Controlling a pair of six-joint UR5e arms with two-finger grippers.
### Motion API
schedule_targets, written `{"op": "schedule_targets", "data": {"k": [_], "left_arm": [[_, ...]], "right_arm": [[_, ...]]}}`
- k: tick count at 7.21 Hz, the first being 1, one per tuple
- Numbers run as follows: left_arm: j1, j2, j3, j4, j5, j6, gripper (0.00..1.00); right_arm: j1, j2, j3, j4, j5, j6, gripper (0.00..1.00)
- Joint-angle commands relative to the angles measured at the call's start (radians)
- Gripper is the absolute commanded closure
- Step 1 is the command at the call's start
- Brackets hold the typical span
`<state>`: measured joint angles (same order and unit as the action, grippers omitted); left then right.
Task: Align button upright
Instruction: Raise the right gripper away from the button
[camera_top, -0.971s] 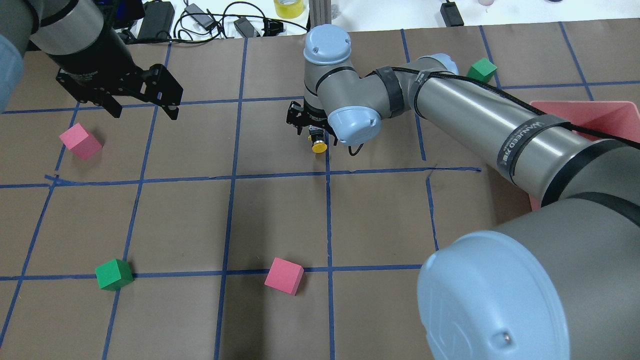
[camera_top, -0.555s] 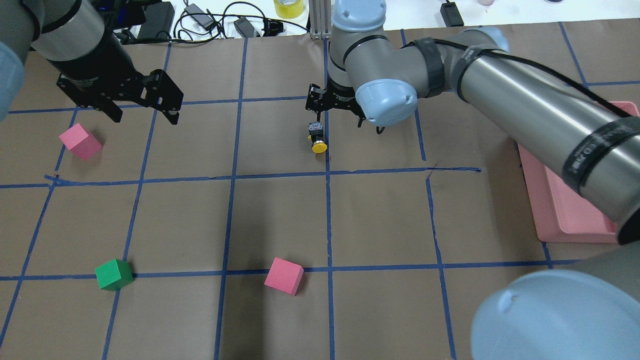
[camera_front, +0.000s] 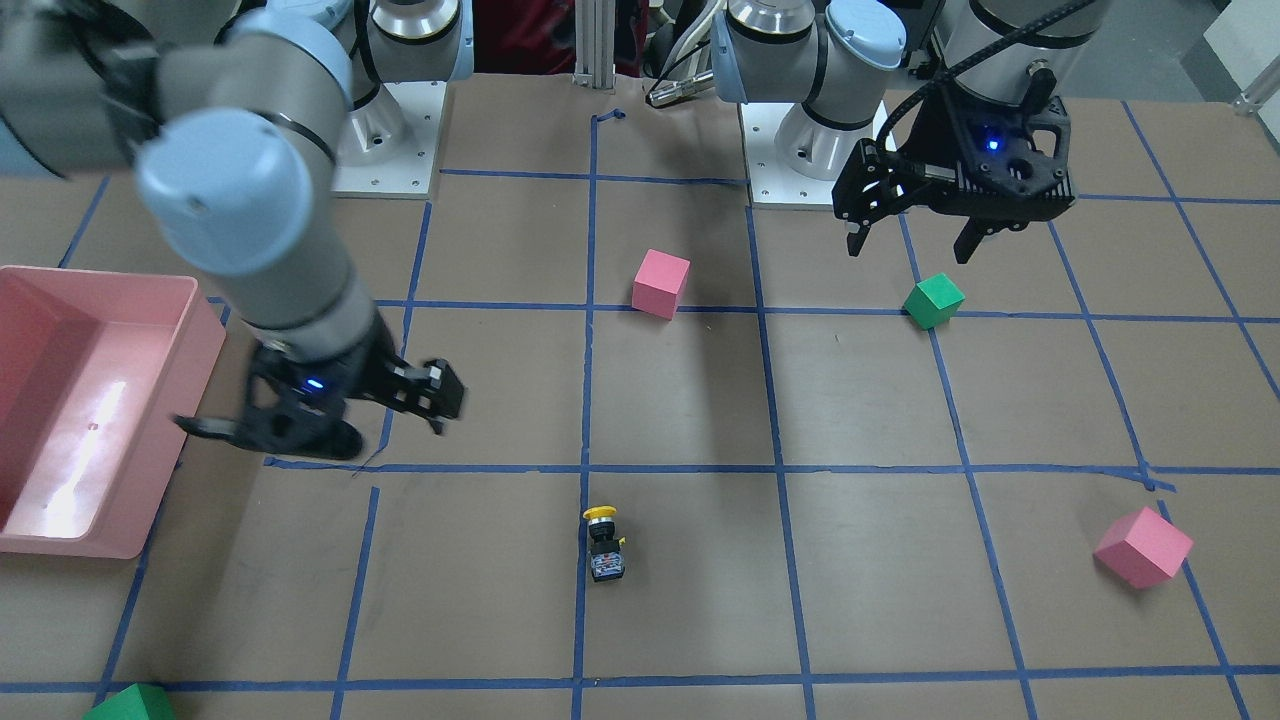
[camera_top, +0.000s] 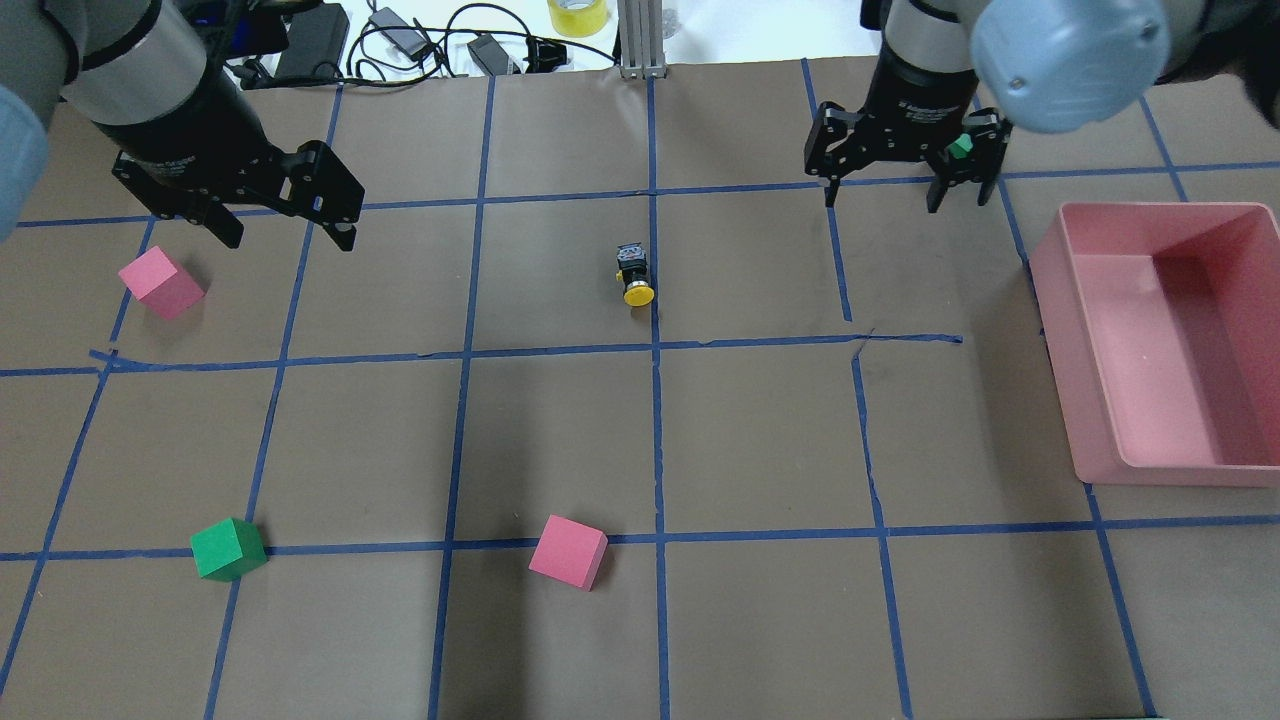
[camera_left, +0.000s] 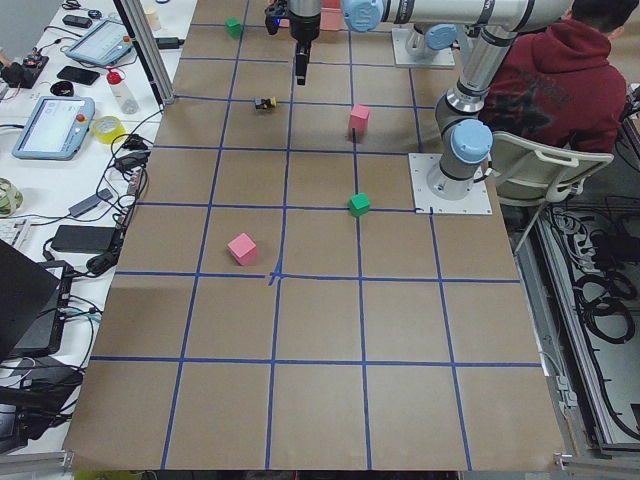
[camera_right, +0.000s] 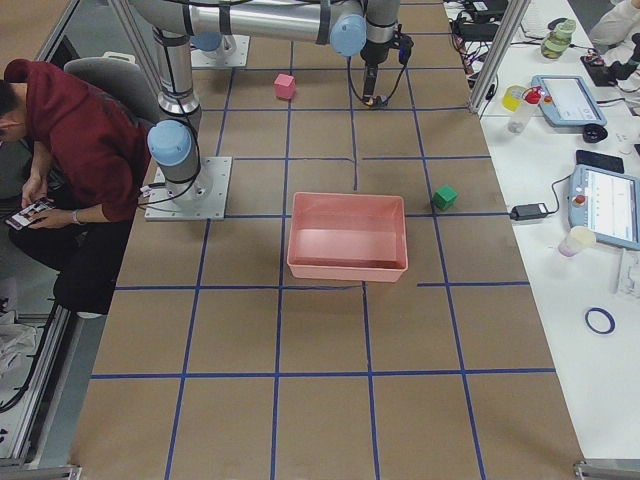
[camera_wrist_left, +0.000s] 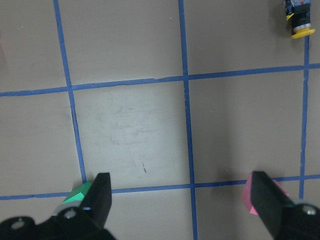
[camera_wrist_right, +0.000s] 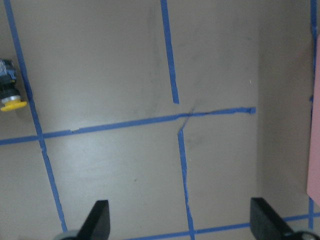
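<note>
The button (camera_top: 634, 275) lies on its side on the brown paper beside a blue tape line, yellow cap towards the robot's side. It also shows in the front view (camera_front: 603, 545), the left wrist view (camera_wrist_left: 300, 20) and the right wrist view (camera_wrist_right: 9, 90). My right gripper (camera_top: 883, 200) is open and empty, well to the right of the button and above the table; it appears blurred in the front view (camera_front: 315, 425). My left gripper (camera_top: 285, 225) is open and empty, far to the button's left, above the table (camera_front: 910, 248).
A pink bin (camera_top: 1050, 300) stands at the right. Pink cubes (camera_top: 160, 283) (camera_top: 568, 551) and a green cube (camera_top: 228, 548) lie on the left and near side. Another green cube (camera_top: 960, 148) sits behind my right gripper. Cables lie along the far edge.
My right gripper rose from above the button and moved away to the right and back. The button stays on its side in the same spot. The left arm has not moved.
</note>
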<state>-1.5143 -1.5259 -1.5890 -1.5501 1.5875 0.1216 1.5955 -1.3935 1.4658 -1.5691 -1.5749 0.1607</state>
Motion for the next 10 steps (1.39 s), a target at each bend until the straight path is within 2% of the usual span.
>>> {"op": "schedule_targets", "data": {"k": [1, 3, 6, 7, 8, 10], "left_arm": [[0.0, 0.001, -0.011, 0.005, -0.001, 0.0, 0.0], [0.0, 0.003, -0.011, 0.004, 0.0, 0.0, 0.0], [0.008, -0.009, -0.014, 0.005, -0.004, -0.003, 0.0], [0.006, -0.022, -0.026, 0.013, -0.01, -0.017, 0.0], [0.005, -0.026, -0.072, 0.057, -0.024, -0.022, 0.0], [-0.007, -0.062, -0.207, 0.261, -0.056, -0.072, 0.0]], "right_arm": [[-0.005, -0.062, -0.021, 0.118, 0.012, -0.007, 0.0], [-0.006, -0.101, -0.01, 0.115, 0.126, -0.01, 0.0], [-0.009, -0.101, 0.004, 0.121, 0.098, -0.081, 0.0], [-0.009, -0.101, 0.004, 0.124, -0.009, -0.086, 0.0], [-0.009, -0.101, 0.004, 0.126, -0.043, -0.093, 0.0], [-0.009, -0.101, 0.005, 0.126, -0.045, -0.096, 0.0]]}}
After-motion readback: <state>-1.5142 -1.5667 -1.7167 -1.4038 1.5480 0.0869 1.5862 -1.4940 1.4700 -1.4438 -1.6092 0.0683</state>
